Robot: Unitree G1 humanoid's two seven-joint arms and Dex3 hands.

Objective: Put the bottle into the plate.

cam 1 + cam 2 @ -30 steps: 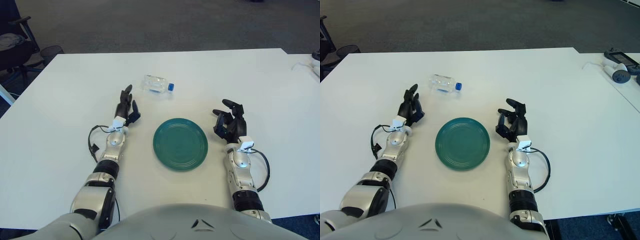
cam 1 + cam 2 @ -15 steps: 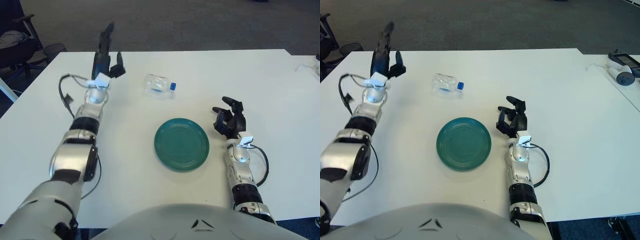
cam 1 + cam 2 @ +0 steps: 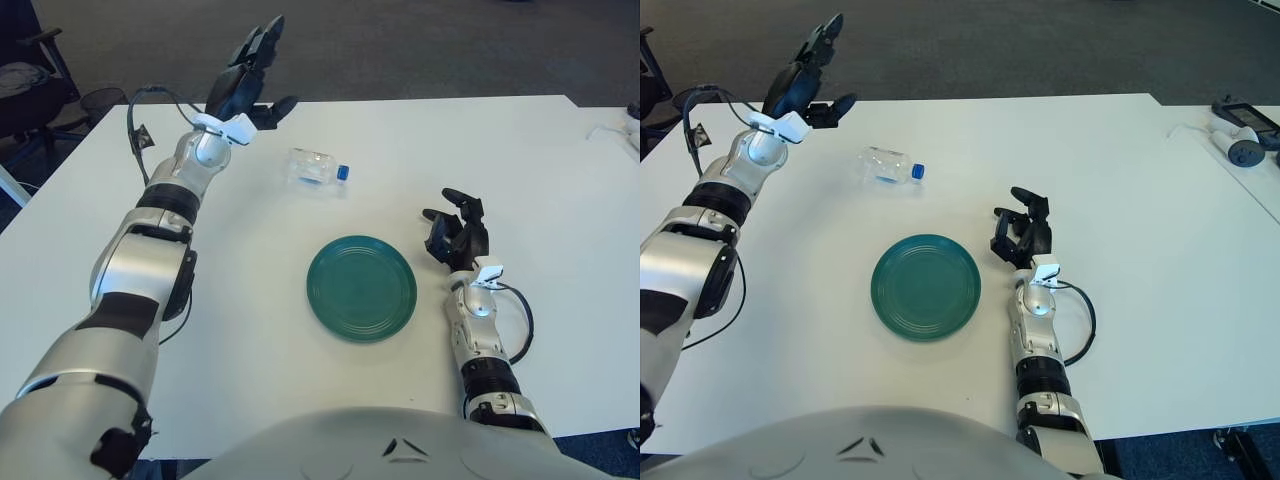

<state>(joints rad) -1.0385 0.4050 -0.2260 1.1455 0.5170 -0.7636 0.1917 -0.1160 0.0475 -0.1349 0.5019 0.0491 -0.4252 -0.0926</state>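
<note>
Bottle (image 3: 317,168) lay on its side on the desk (image 3: 520,160), beyond the plate (image 3: 361,288), in the left eye view. Left hand (image 3: 247,78) was raised left of it, fingers spread, empty. Right eye view: right hand (image 3: 1022,232), fingers curled, empty, beside plate. Risk: bottle could roll if nudged.

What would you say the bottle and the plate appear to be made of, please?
The bottle looks like clear, thin plastic: the table shows through it, and it has a blue cap. The plate is glossy dark green with faint concentric rings, probably glazed ceramic or hard plastic; the views cannot settle which.
</note>
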